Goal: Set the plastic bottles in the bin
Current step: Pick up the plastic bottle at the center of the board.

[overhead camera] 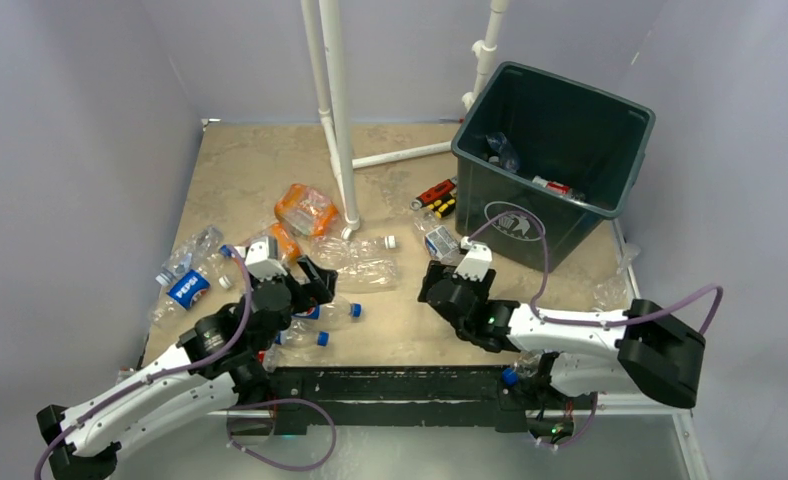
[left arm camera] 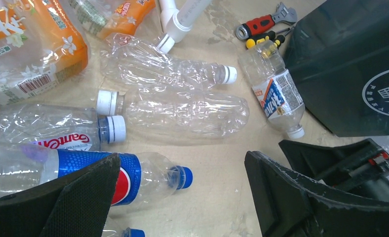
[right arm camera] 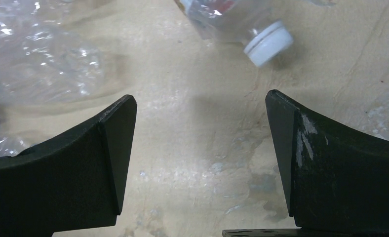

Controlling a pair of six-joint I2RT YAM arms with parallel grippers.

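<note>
Left pincer wide open, empty; Pepsi bottle just beside one finger. Right pincer wide open, empty; white-capped bottle just ahead. I judge pick-up step: next I close on bottle, carry to bin beyond right pincer

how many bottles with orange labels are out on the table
2. One bottle lies just left of the white pipe. The other is beside it, lower left in the top view. The bin may hide more.
</note>
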